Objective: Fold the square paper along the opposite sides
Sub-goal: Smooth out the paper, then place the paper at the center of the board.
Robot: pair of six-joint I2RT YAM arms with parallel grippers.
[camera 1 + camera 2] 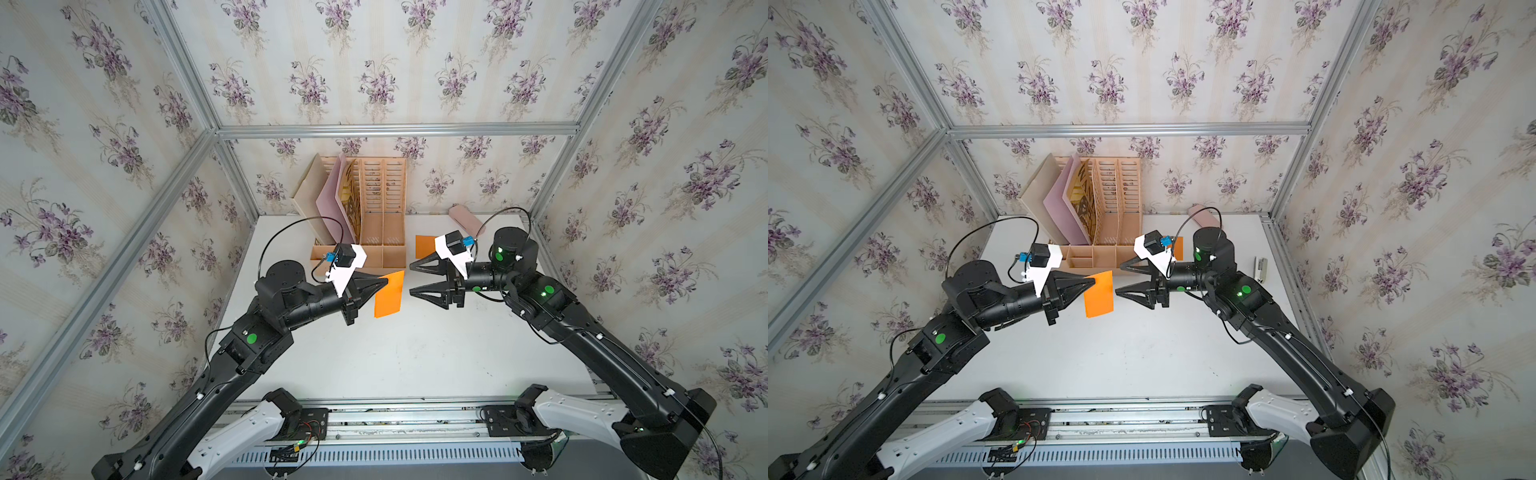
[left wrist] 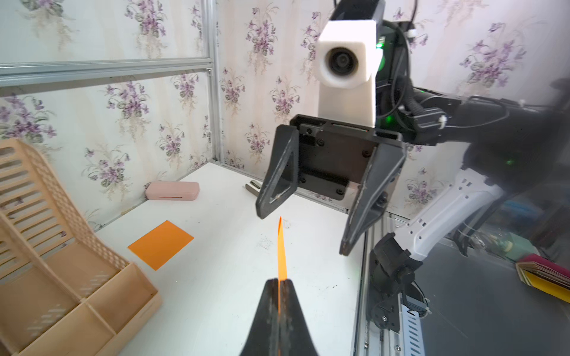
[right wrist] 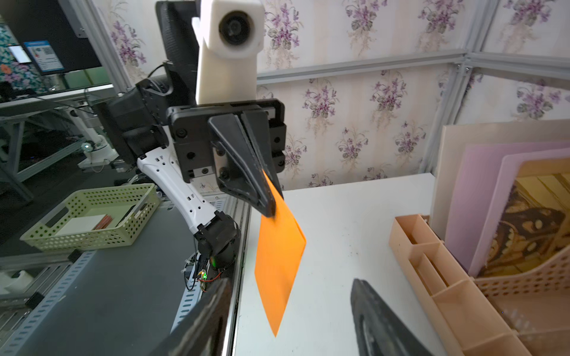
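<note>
Aloft, orange paper point(image 1: 390, 298), left hand point(image 1: 386, 281) pinching

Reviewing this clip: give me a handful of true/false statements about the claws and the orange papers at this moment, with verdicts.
1. The left claw is shut on an orange paper. True.
2. The right claw grips that paper too. False: its jaws stand open and hold nothing.
3. The held paper lies flat on the table. False: it hangs in the air from the left claw.
4. A second orange paper lies flat on the table near the beige file rack. True.
5. The pink case sits inside the file rack. False: it lies on the table by the back wall.
</note>
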